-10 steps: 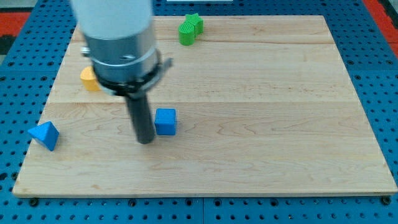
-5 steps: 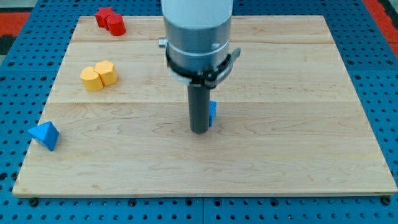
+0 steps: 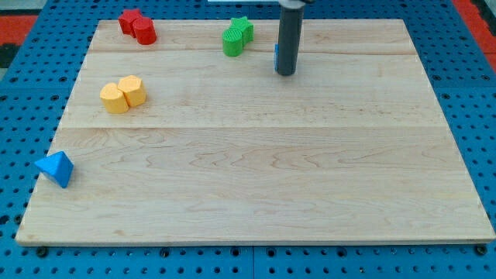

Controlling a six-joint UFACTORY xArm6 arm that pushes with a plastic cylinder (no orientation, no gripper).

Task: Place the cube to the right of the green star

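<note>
The green star (image 3: pixel 242 28) sits near the board's top edge, with a green cylinder-like block (image 3: pixel 232 43) touching its lower left. The dark rod comes down from the view's top, and my tip (image 3: pixel 285 73) rests on the board to the right of and a little below the green blocks. The blue cube (image 3: pixel 276 54) is almost wholly hidden behind the rod; only a thin blue sliver shows at the rod's left edge, to the right of the green star.
Two red blocks (image 3: pixel 137 25) sit at the top left. Two yellow blocks (image 3: pixel 122 94) sit at the left. A blue triangular block (image 3: pixel 55 168) lies at the lower left edge of the wooden board (image 3: pixel 310 170).
The rod has moved from the board's middle up and to the right, pushing the blue cube with it to a spot right of the green star.
</note>
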